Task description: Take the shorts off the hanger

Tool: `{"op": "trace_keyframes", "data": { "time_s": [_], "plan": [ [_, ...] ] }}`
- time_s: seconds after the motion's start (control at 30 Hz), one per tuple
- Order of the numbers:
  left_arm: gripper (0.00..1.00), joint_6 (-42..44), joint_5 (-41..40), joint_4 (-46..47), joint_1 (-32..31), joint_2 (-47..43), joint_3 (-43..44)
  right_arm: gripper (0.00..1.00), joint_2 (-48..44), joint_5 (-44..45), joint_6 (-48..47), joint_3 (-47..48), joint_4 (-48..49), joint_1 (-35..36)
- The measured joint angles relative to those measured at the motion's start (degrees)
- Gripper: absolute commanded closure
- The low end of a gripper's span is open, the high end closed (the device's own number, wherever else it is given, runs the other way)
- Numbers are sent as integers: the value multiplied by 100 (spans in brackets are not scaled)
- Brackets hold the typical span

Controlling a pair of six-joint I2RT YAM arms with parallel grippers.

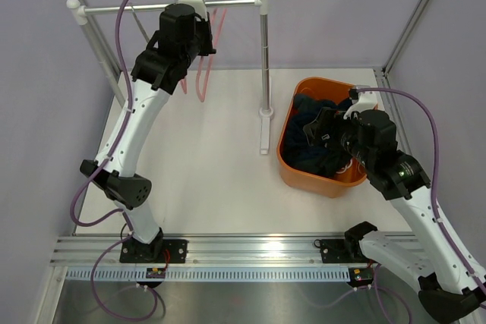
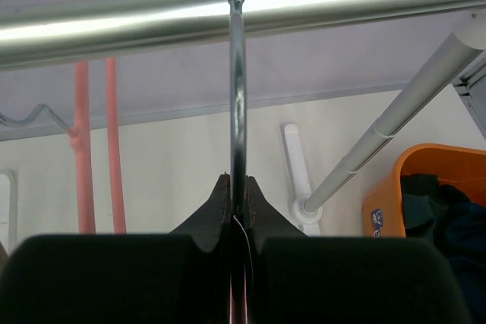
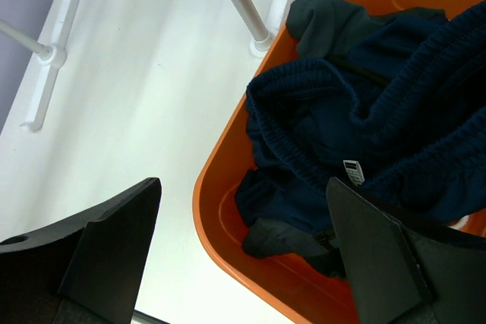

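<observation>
The left gripper is pinched shut on the thin steel wire hook of a hanger, which is caught over the silver rail above the far-left corner of the white worktop. Bare pink plastic hangers hang just beside it. The right gripper is spread wide with nothing in it, above the orange plastic tub by the right edge. The dark navy shorts and a charcoal pair lie crumpled in the tub. I cannot pick out a light blue pair, and no cloth shows at the rail. This looks like the hanger-handling step, late in the task. Next the hook must be lifted clear over the rail, or let go if that hanger is bare.
</observation>
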Motion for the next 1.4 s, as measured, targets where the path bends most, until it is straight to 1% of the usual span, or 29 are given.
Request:
{"op": "trace_keyframes", "data": {
  "time_s": [0.2,0.4,1.0,1.3,1.33,1.37,1.4],
  "plan": [
    [100,24,485,356,116,2,-28,1,-76,-15,-2,-11,98,-2],
    [100,28,800,577,138,57,-28,0,-136,-144,-2,-72,149,-2],
    [100,-236,979,1071,358,752,46,0,-227,-304,-2,-120,190,0],
    [100,-321,1032,1145,479,831,70,1,-221,-304,-4,-144,197,-2],
    [99,-341,1040,1147,479,831,70,1,-221,-304,-4,-144,197,0],
    [96,-356,1045,1147,483,831,70,1,-216,-304,-2,-149,197,0],
    [94,-363,1049,1147,483,831,70,1,-216,-304,-4,-153,197,0]
  ]
}}
